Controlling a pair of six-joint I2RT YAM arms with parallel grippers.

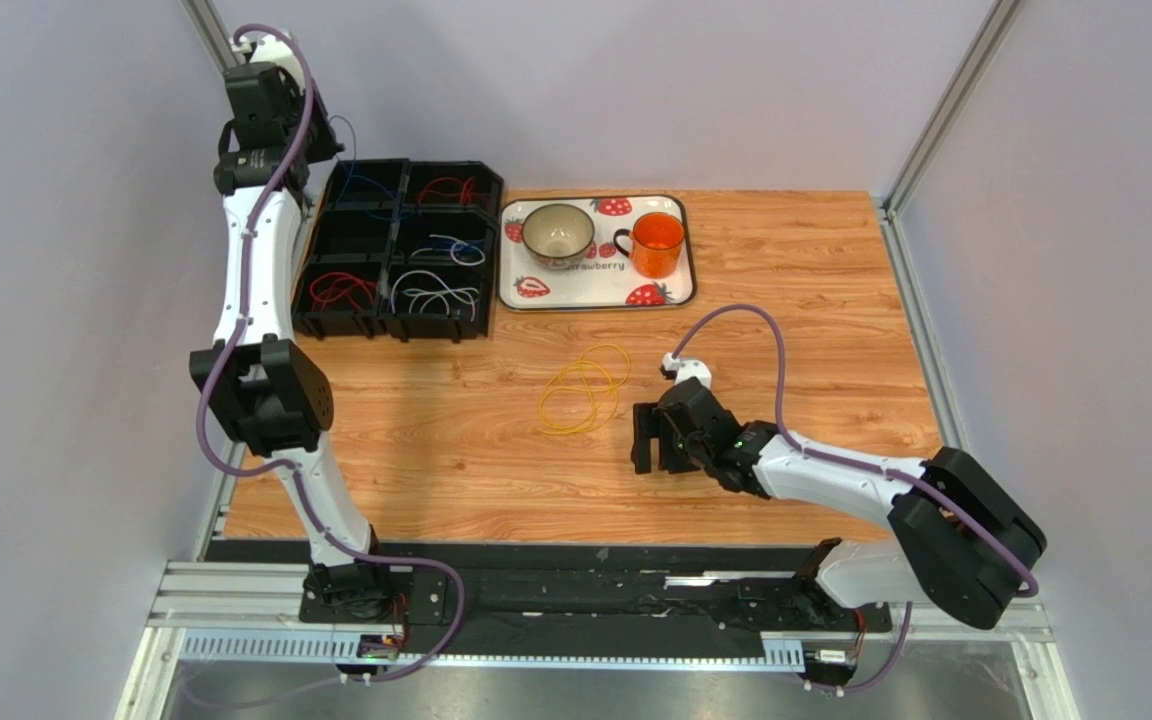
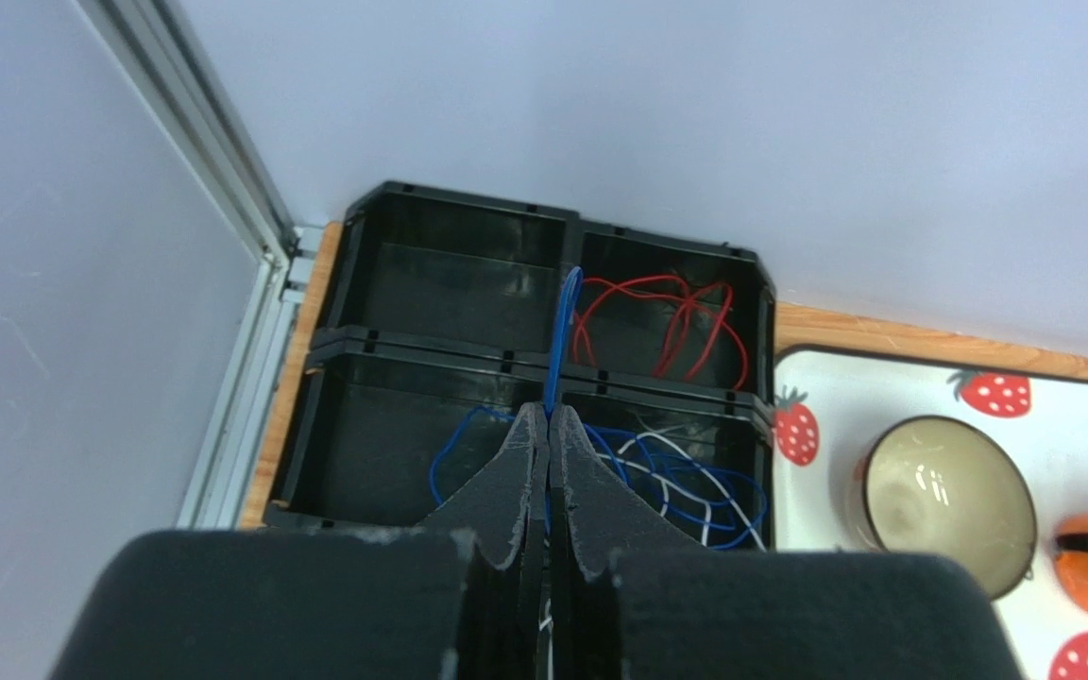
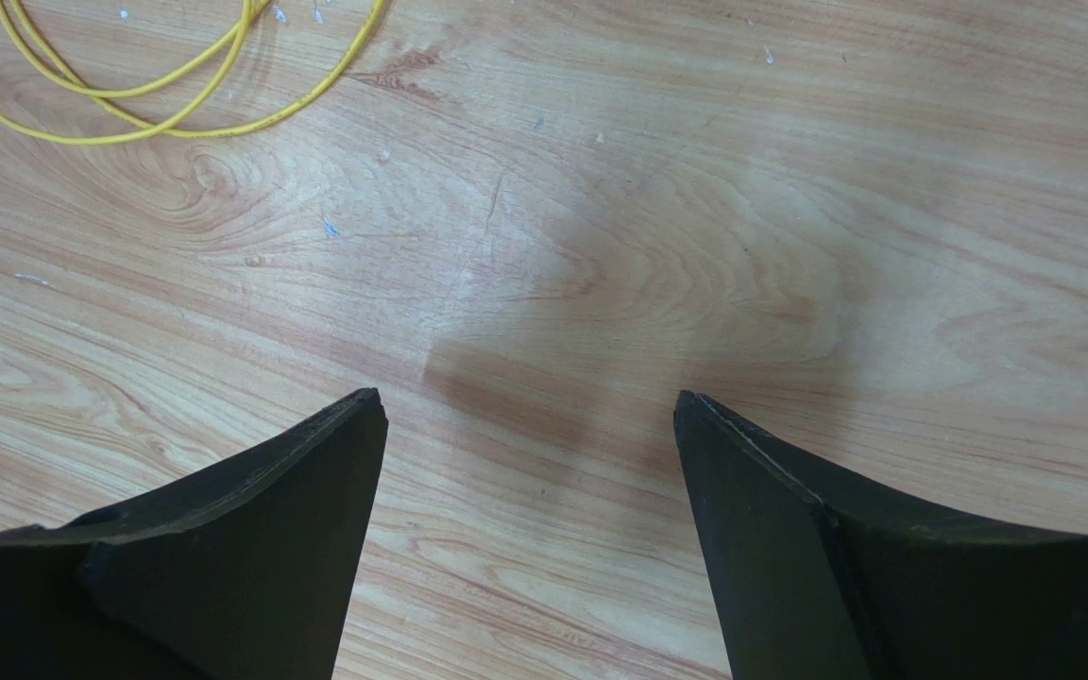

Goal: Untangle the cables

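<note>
My left gripper [image 1: 330,147] is raised over the back left of the black compartment box [image 1: 391,240]. In the left wrist view it [image 2: 548,414] is shut on a thin blue cable [image 2: 558,326] that rises from between the fingertips. Below it, one compartment holds red cables [image 2: 656,319] and another holds tangled blue and white cables [image 2: 685,475]. Yellow cable loops [image 1: 585,387] lie on the wooden table and also show in the right wrist view [image 3: 153,99]. My right gripper [image 1: 654,435] is open and empty [image 3: 529,404] just above the table, to the right of the yellow loops.
A strawberry-patterned tray [image 1: 597,293] at the back holds a beige bowl [image 1: 557,230] and an orange cup [image 1: 659,240]. The box also holds red [image 1: 339,288] and white [image 1: 432,293] cables in its front compartments. Walls and metal frame posts enclose the table.
</note>
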